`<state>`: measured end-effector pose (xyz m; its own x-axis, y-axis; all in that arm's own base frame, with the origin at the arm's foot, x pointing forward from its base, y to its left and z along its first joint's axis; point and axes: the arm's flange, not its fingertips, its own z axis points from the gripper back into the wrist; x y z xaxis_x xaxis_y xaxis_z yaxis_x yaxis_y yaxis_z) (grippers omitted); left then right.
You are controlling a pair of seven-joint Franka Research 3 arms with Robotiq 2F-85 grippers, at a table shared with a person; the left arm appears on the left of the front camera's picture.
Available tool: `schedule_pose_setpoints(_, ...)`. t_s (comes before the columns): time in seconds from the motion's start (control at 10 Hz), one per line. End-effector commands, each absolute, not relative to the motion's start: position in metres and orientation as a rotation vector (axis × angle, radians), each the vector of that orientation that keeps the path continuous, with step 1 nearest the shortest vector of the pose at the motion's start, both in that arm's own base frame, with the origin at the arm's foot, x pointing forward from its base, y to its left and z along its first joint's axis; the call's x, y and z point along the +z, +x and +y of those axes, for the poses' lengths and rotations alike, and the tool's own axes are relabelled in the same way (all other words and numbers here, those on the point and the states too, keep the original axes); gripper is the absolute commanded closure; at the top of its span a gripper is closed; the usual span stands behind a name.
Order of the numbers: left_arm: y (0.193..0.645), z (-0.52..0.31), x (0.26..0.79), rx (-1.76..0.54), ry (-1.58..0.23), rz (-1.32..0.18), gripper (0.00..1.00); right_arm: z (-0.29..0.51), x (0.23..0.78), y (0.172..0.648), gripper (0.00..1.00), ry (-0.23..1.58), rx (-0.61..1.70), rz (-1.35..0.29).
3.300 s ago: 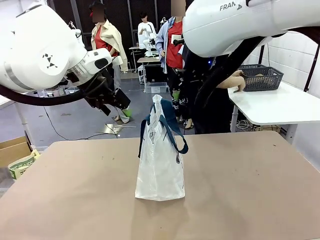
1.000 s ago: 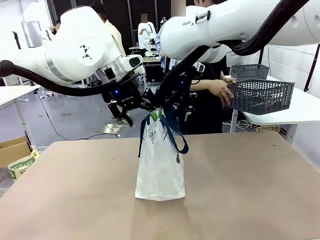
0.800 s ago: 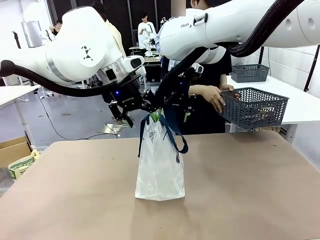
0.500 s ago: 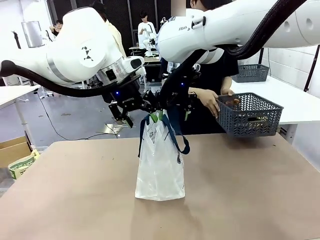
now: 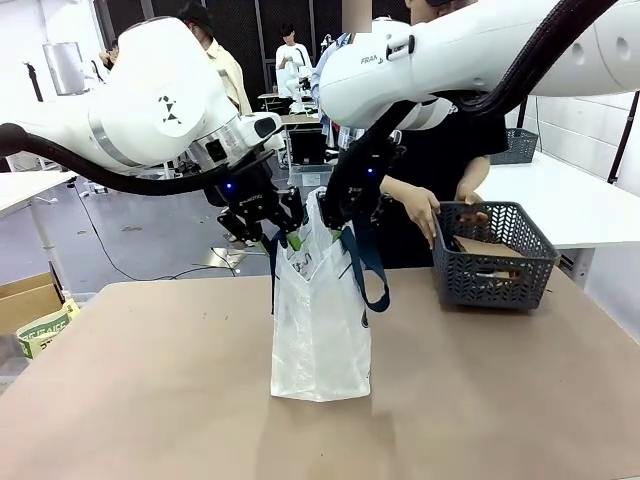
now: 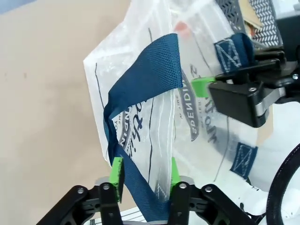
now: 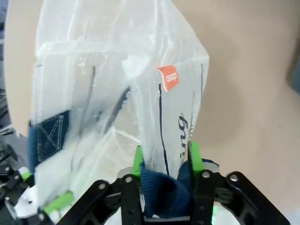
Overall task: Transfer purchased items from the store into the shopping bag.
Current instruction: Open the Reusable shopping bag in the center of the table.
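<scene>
- Left gripper is clamped on one navy strap of the shopping bag, and right gripper on the other, apparently so the mouth is drawn open for loading.
- Bag is stood upright mid-table. Mesh basket, with brown pack inside, is set near on its right.

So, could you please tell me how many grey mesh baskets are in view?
2. Near basket on the brown table at the right, by the person's hand; far basket on the white table behind, partly hidden.
</scene>
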<state>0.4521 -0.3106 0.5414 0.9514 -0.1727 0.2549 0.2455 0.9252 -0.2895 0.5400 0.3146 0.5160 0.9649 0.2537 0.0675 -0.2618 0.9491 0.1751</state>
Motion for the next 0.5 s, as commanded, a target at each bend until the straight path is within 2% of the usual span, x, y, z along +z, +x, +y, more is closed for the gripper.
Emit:
schedule_pose_setpoints(0.0, 0.444, -0.292, 0.54, -0.186, -0.326, -0.249, 1.0, 0.291, 0.514, 0.522, 1.0, 0.2, 0.246, -0.067)
schedule_pose_setpoints(0.4, 0.445, -0.263, 0.538, -0.15, -0.284, -0.266, 1.0, 0.26, 0.525, 0.498, 1.0, 0.141, 0.262, -0.088)
